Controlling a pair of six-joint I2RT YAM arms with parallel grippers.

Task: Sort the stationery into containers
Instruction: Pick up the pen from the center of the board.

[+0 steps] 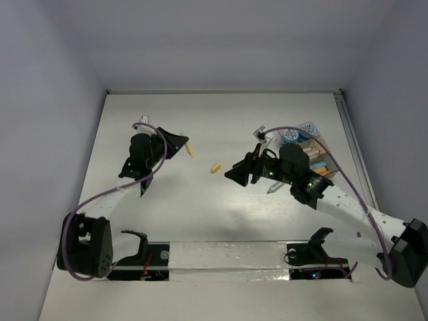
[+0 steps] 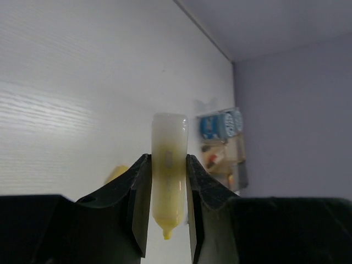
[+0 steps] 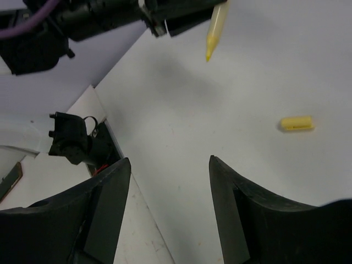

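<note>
**Two grippers, one yellow pen held**

Two black fingers of the left gripper (image 2: 168, 160) pinch a yellow pen (image 2: 169, 181) across the middle of its barrel. The blunt, paler end sticks out past the fingertips, and the pointed tip sticks out on the other side. From above, this gripper sits over the far left part of the white table (image 1: 200, 221), with the pen jutting out to its right.

The right gripper (image 3: 169, 165) has its jaws spread wide with nothing between them, only bare tabletop showing in the gap. It faces left, toward the other arm.

A short yellow stub (image 1: 215, 168) lies flat on the table between the two grippers, touching neither.

The containers (image 1: 319, 157) are grouped at the far right, behind the right arm and partly hidden by it, and orange and light-blue pieces show inside. Two round blue-and-white pots (image 1: 299, 132) stand at the far edge of that group.
</note>
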